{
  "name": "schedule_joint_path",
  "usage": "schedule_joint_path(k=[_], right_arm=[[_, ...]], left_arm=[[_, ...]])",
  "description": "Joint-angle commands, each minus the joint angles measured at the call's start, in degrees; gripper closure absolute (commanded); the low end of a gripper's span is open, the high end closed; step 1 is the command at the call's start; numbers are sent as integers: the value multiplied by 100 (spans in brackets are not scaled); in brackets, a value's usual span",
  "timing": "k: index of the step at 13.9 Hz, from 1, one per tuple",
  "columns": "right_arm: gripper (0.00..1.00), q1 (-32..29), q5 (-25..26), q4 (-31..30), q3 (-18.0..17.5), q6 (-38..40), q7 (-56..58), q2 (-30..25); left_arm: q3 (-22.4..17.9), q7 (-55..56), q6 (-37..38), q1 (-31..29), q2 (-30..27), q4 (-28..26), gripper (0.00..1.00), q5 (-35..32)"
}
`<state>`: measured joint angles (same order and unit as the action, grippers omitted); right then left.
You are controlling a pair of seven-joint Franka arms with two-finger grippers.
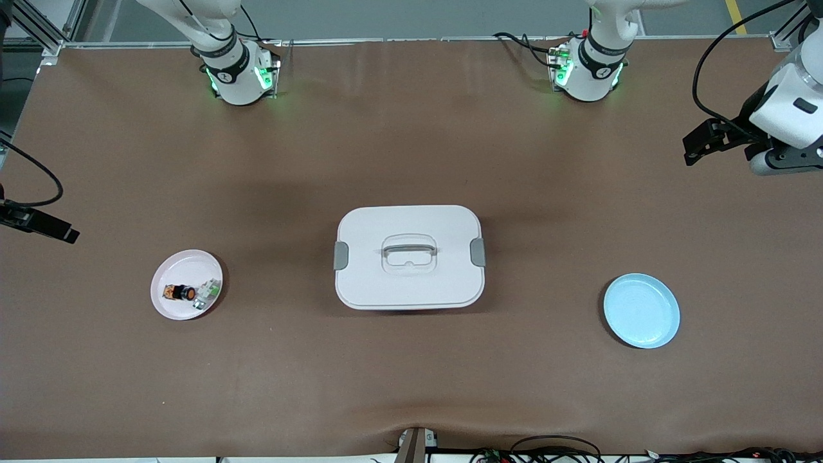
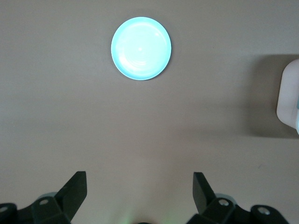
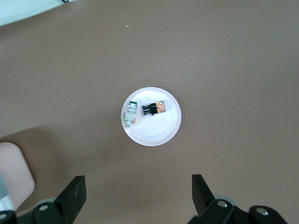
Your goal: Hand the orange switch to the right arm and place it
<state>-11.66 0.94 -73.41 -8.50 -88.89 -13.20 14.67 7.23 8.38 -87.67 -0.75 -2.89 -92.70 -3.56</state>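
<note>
The orange switch (image 1: 180, 293) lies on its side in a pink plate (image 1: 168, 305) toward the right arm's end of the table, beside a small white-and-green component (image 1: 206, 294). In the right wrist view the switch (image 3: 154, 108) and the plate (image 3: 159, 133) lie far below. My right gripper (image 3: 138, 189) is open and empty, high over the bare table beside that plate. My left gripper (image 2: 139, 186) is open and empty, high over the table at the left arm's end, off from a blue plate (image 2: 141, 48).
A white lidded box (image 1: 409, 256) with a grey handle stands at the table's middle. The blue plate (image 1: 641, 310) holds nothing. Both hands hang at the outer edges of the front view. Cables lie along the table's near edge.
</note>
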Motion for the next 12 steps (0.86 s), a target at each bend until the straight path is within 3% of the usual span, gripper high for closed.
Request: schedule_joint_path(k=[1,12], right_arm=[[0,-73,-217,11,24,414,761,-227],[0,-135,-226,-6,-2,715,1188,-342]], left_arm=[[-2,-214,48,-39,-98,23,0,75],[-46,-241,101,-57,-71,164,0,269]])
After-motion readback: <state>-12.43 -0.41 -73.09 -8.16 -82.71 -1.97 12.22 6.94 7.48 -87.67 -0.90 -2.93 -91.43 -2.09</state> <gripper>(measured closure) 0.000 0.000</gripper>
